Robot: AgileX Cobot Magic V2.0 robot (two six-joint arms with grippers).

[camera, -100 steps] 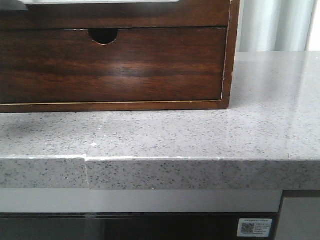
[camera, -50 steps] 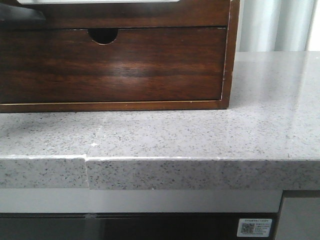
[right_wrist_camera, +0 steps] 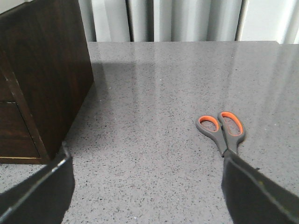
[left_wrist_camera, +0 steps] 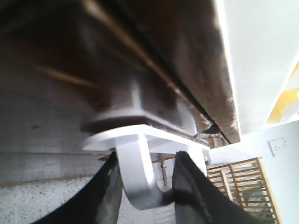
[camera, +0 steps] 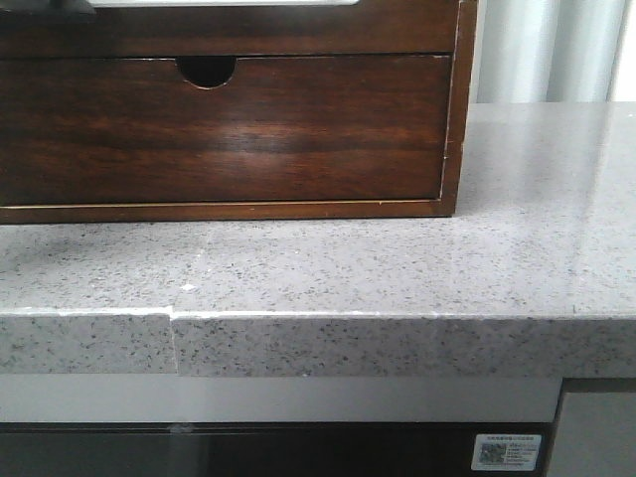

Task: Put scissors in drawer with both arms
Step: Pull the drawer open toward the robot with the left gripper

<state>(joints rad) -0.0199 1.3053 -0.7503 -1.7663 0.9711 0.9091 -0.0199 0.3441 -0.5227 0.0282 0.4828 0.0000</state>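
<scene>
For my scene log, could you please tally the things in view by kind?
Scissors: 1
Cabinet: 1
White handle: 1
Grippers: 2, left gripper and right gripper
Total: 5

This looks like a domestic or showroom-style interior rather than a lab. A speckled grey stone tabletop [camera: 397, 268] with a thick polished edge carries a glossy dark-brown wooden cabinet [camera: 248, 129]. Pale pleated curtains [right_wrist_camera: 177, 21] hang behind the tabletop. The left wrist view shows a white wall with a switch plate [left_wrist_camera: 279, 146] and a slatted wooden rack [left_wrist_camera: 243, 186]. Below the tabletop's edge, a QR-code sticker [camera: 508, 450] sits on a dark panel.
</scene>
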